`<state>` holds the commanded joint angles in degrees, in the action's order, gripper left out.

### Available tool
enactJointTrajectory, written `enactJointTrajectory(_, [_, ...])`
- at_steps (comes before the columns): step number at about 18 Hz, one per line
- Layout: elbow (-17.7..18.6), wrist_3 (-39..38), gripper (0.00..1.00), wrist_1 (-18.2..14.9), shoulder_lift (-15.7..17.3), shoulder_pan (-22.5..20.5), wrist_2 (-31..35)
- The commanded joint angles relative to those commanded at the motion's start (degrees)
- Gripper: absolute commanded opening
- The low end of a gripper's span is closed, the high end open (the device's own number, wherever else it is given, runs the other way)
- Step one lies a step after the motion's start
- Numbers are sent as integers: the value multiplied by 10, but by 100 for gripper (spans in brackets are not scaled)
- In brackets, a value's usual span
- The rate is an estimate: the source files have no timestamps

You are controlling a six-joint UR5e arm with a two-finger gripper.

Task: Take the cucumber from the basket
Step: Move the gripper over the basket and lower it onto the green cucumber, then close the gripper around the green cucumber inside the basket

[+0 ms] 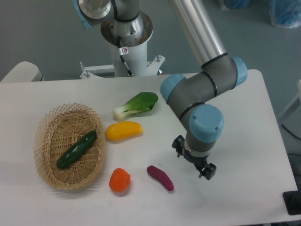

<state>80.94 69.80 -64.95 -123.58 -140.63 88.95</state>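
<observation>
The cucumber (76,149), slim and dark green, lies diagonally inside the oval wicker basket (48,176) at the left of the table. My gripper (194,159) points down over the table right of centre, far to the right of the basket. Its jaws stand apart with nothing between them. The wrist above hides only the upper part of the fingers.
A bok choy (137,105), a yellow pepper (123,131), an orange-red pepper (119,180) and a purple sweet potato (160,177) lie between the basket and the gripper. The arm's base (127,44) stands at the table's back edge.
</observation>
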Motion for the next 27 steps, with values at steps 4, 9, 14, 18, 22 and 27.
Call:
enactJointTrajectory(4, [11, -93, 100, 1, 14, 34, -32])
enactJointTrajectory(9, [48, -149, 100, 4, 44, 69, -66])
enactJointTrajectory(14, [75, -207, 100, 8, 73, 129, -73])
enactJointTrajectory(18, [113, -238, 100, 52, 86, 184, -72])
enactJointTrajectory(22, [160, -281, 100, 88, 93, 228, -67])
enactJointTrajectory(27, [173, -350, 100, 100, 84, 266, -44])
